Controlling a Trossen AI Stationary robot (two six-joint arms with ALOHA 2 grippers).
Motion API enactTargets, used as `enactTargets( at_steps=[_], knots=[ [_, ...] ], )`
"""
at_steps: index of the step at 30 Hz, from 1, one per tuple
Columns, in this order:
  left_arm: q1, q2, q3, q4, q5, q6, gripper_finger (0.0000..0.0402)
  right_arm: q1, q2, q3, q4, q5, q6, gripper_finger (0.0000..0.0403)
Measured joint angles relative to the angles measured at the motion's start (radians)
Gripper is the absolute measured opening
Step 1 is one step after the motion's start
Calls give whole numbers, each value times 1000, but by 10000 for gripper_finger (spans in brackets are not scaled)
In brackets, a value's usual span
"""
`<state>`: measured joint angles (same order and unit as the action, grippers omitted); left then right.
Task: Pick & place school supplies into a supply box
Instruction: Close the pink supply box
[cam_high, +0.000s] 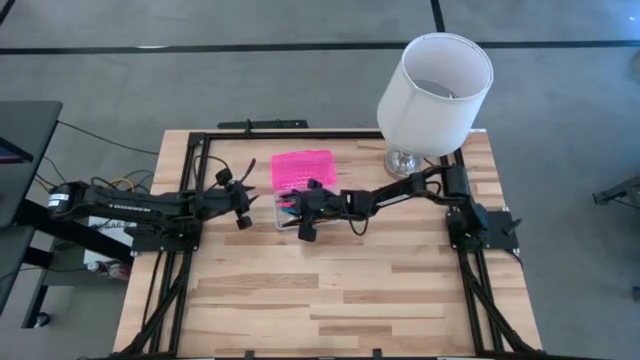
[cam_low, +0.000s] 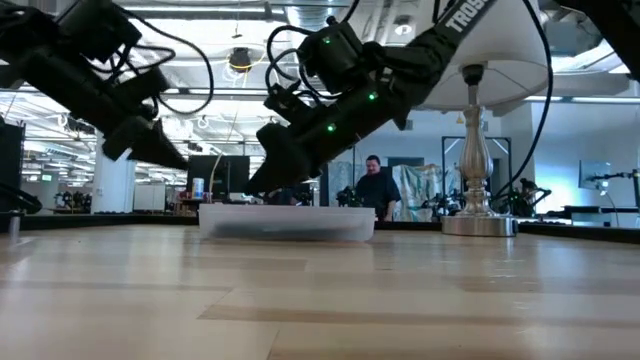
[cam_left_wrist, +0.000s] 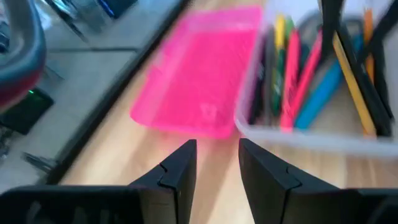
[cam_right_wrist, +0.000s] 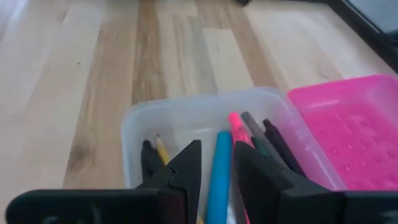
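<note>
A: So, where is the small clear plastic supply box right now?

B: It sits on the pale wooden desk, near the middle towards the far side, with its flat bright pink lid lying just beside it on the desk.

A: And the school supplies?

B: The thin pens, pencils and markers lie inside the clear box: yellow, pink, blue, green and black ones show.

A: What about the right gripper?

B: It hangs over the box, its jaws a narrow gap apart with a blue pen seen between them; whether they grip it, I cannot tell.

A: The left gripper?

B: Just beside the box on the left, above the desk, jaws narrowly parted and holding nothing.

A: Anything else?

B: A white lamp with a silver base stands at the far right corner.
</note>
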<state>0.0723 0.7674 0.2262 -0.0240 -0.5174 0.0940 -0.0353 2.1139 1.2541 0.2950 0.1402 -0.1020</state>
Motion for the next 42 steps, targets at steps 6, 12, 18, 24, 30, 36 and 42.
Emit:
enactTargets(
  at_steps=[6,12,18,24,30,36,42],
  knots=[
    [0,18,-1,-53,67,-12,114,2,-41,0,-127,182,36,91],
    [12,55,-39,10,116,5,114,15,-141,-4,-336,362,126,91],
    [83,99,-67,129,249,55,114,20,-194,-88,-354,445,161,91],
    [139,153,-66,192,330,66,114,-22,-255,-184,-366,466,220,91],
    [170,264,-66,291,333,70,114,-48,-326,-265,-358,487,273,91],
    [196,355,-65,384,368,84,114,-75,-362,-343,-363,484,336,91],
    [215,393,-65,447,425,90,114,-129,-359,-383,-357,384,358,91]
  ],
)
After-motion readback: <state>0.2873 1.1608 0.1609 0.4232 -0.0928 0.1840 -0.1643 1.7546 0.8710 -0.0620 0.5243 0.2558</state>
